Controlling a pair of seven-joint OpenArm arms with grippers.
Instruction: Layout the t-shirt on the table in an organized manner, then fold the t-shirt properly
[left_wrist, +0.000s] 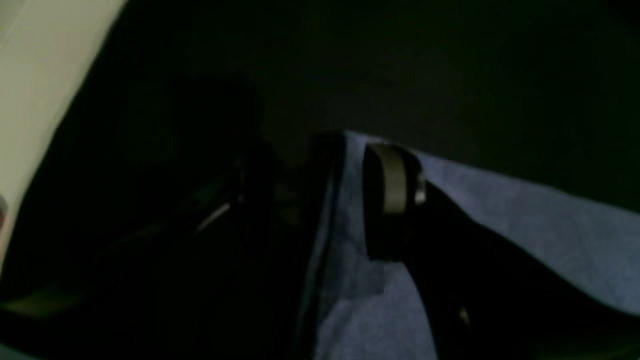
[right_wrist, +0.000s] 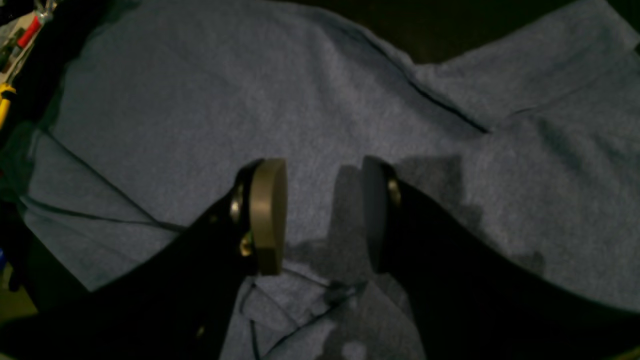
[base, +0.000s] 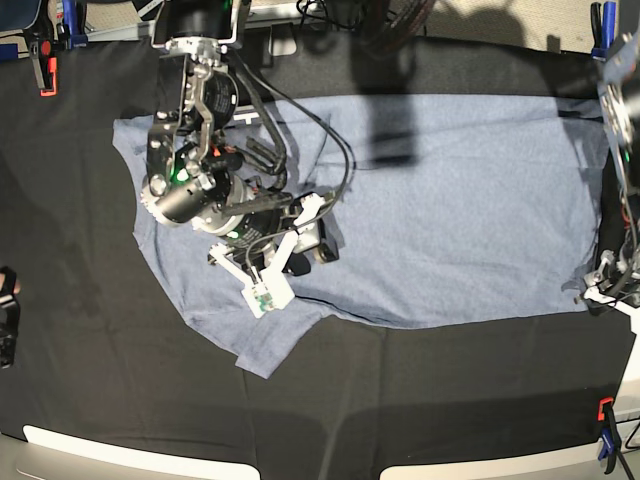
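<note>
Spanning the surface (base: 80, 200) left to right, the t-shirt (base: 450, 200) sits between both arms
Right gripper (right_wrist: 320, 215) hovers open, empty, over its left part; left gripper (left_wrist: 320, 200) straddles the right edge, grip unclear

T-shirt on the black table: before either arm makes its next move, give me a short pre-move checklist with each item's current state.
1. The t-shirt lies spread on the table: ok, mostly flat in the base view.
2. Cloth smooth: not ok, creases run across it under the right hand, and the sleeve at the near edge is bunched.
3. Right hand ready to grasp: ok, its fingers stand apart above the cloth with nothing between them.
4. Left hand at the shirt's edge: ok, one finger lies over the blue cloth.
5. Left hand gripping the cloth: cannot tell, the wrist view is too dark.
6. White lettering side: up, some shows beside the right arm.
</note>
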